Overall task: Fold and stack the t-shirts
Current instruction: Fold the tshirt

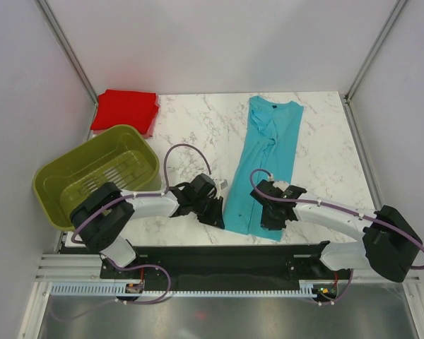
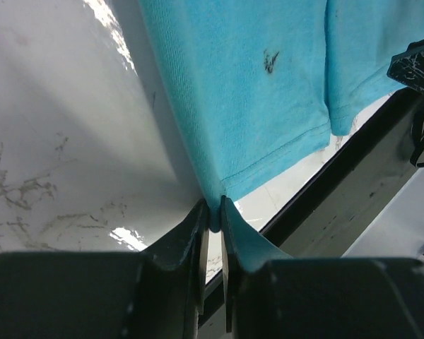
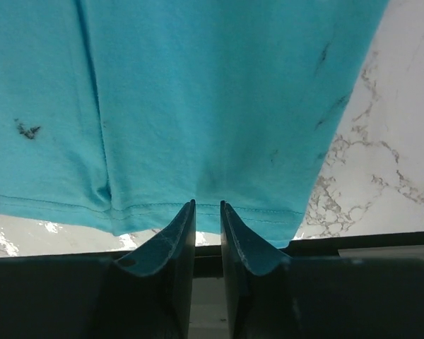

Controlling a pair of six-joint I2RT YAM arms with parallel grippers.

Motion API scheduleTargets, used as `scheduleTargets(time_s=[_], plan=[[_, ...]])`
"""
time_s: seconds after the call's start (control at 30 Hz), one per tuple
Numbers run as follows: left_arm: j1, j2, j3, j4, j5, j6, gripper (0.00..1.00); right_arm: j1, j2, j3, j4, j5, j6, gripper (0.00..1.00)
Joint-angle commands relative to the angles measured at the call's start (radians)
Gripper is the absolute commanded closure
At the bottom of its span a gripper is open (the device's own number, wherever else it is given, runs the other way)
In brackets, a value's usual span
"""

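From above, the turquoise shirt (image 1: pixel 268 155) lies stretched out long and narrow, its collar at the far edge of the tabletop (image 1: pixel 198 127) and its hem at the near edge, right of the middle. The red shirt (image 1: pixel 125 109) sits already folded in the far left corner, likely the base of the stack, with a green basket (image 1: pixel 49 191) by the left edge. The left claw (image 1: pixel 213 210) and right claw (image 1: pixel 272 220) are both down at the hem, one at each end, as if to carry it up toward the collar.

From the left wrist, the left claw (image 2: pixel 213 212) is pinched tight on the very corner of the shirt (image 2: pixel 247 92).

From the right wrist, the right claw (image 3: pixel 208 212) is just over the hem near the shirt's (image 3: pixel 212 92) other corner, its fingers nearly together.
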Motion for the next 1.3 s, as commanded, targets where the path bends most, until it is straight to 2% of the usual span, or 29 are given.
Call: scheduleTargets(time_s=[0.0, 0.33, 0.7, 1.07, 1.27], plan=[[-0.013, -0.033, -0.037, -0.034, -0.023, -0.014, 0.81, 0.029, -0.005, 0.004, -0.046, 0.091, 0.086, 0.73], [-0.025, -0.063, -0.057, -0.034, -0.023, -0.014, 0.81, 0.031, -0.042, -0.002, -0.108, 0.108, 0.095, 0.75], [-0.033, -0.103, -0.097, -0.034, -0.023, -0.014, 0.81, 0.040, -0.102, -0.110, -0.129, 0.129, 0.133, 0.80], [-0.034, -0.286, -0.115, -0.034, -0.023, -0.014, 0.81, 0.072, -0.139, -0.154, -0.115, 0.126, 0.162, 0.80], [-0.030, -0.337, -0.095, -0.034, -0.023, -0.014, 0.81, 0.077, -0.182, -0.076, -0.200, 0.152, 0.168, 0.73]])
